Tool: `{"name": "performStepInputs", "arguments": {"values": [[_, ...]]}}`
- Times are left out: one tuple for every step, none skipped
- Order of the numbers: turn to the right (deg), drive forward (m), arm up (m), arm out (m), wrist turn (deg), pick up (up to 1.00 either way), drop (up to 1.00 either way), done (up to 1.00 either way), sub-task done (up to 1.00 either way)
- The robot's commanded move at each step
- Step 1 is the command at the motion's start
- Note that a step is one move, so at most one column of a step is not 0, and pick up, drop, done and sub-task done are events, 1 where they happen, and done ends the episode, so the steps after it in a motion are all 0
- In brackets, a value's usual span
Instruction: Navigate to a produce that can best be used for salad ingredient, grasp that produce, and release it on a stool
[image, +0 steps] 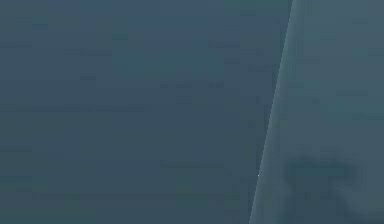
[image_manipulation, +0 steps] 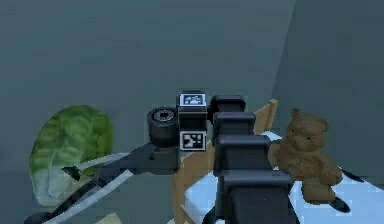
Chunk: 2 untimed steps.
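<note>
The lettuce (image_manipulation: 68, 145) hangs on the left at the finger end of my gripper (image_manipulation: 72, 185), clear of any surface, so I'm holding it. I cannot tell how the jaws stand. I judge it light, leafy and crushable, best gripped gently around its firmer middle.

Crinkled, leafy lettuce (image_manipulation: 70, 148); brown plush teddy bear (image_manipulation: 302, 150); matt black arm (image_manipulation: 245, 160); light wooden post (image_manipulation: 270, 115) — smooth; wall (image: 130, 110) — plain, matt.

text: none legible | white squares (image_manipulation: 191, 139): black marks, unreadable
</note>
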Motion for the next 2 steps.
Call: {"name": "performStepInputs", "arguments": {"values": [[0.0,0.00,-0.20,0.00,0.0,0.00,0.00,0.00,0.00],[0.0,0.00,-0.32,0.00,0.0,0.00,0.00,0.00,0.00]]}}
